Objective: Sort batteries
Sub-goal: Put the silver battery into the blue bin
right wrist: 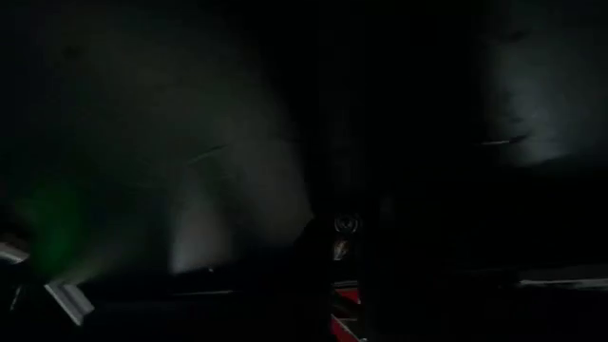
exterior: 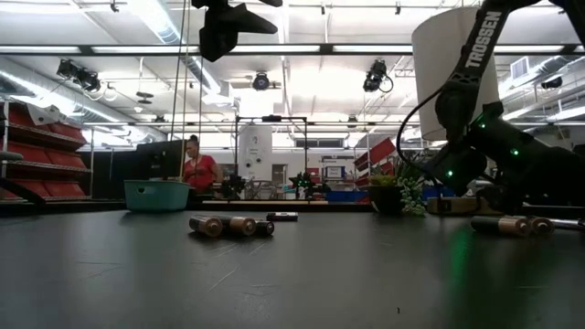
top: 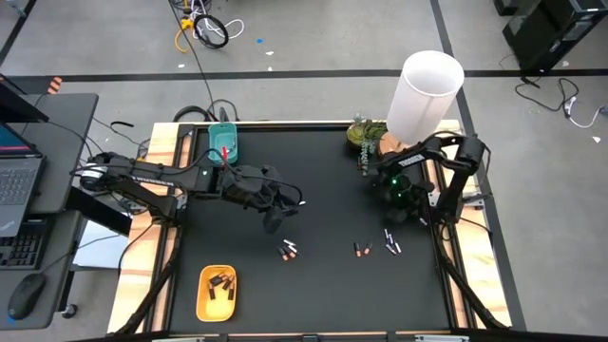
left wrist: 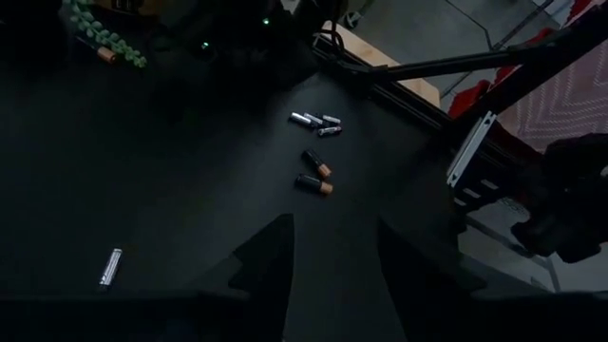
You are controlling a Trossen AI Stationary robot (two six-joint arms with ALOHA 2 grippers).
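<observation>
Batteries lie loose on the black mat: a group of three near the middle, two dark ones with orange ends point(left wrist: 313, 176) and a cluster of pale ones point(left wrist: 316, 121) farther right. One pale battery point(left wrist: 111, 266) lies alone. My left gripper point(top: 278, 215) hangs open above the mat's middle, just far of the group of three, and holds nothing; its fingers frame bare mat point(left wrist: 337, 275). In the low view it is high over the table point(exterior: 228, 23). My right arm point(top: 408, 190) waits low at the table's right side.
A yellow oval tray point(top: 217, 292) at the near left holds several dark batteries. A teal tray point(top: 224, 142) sits at the far left. A plant point(top: 366, 133) and a white cylinder point(top: 427, 90) stand at the far right. A person shows in the room behind point(exterior: 196, 169).
</observation>
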